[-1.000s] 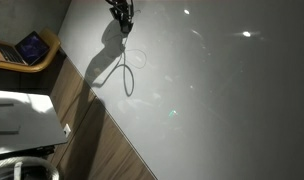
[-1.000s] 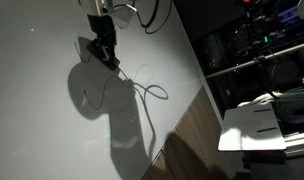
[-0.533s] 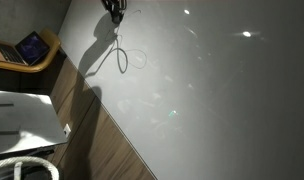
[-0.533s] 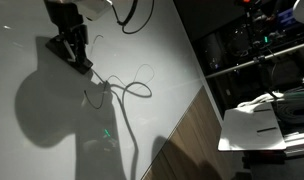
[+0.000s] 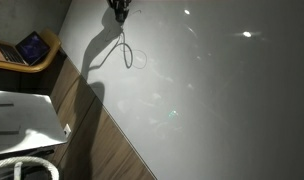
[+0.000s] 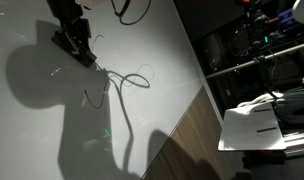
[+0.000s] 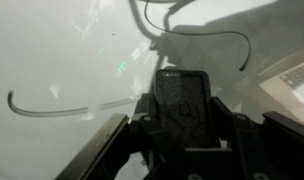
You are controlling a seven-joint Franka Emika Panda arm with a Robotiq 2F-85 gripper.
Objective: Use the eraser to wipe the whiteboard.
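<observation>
The whiteboard [image 5: 212, 90] stands upright and fills both exterior views [image 6: 52, 130]. A dark curved pen line [image 5: 126, 55] is drawn on it; it also shows in an exterior view [image 6: 127, 82] and in the wrist view [image 7: 62, 108]. My gripper [image 6: 80, 50] is at the board's far part, shut on a dark rectangular eraser [image 7: 185, 105] that points at the board. In an exterior view only the gripper's tip [image 5: 119, 8] shows at the top edge. The eraser's end sits close beside the line; contact with the board cannot be told.
A wooden wall panel [image 5: 92, 120] runs along the board. A laptop [image 5: 32, 46] sits on a wooden chair at one side. White paper or equipment [image 6: 262, 125] and dark shelving [image 6: 252, 40] stand beyond the board's other side.
The gripper with the eraser has moved a little across the board and slightly up; its shadow moved with it.
</observation>
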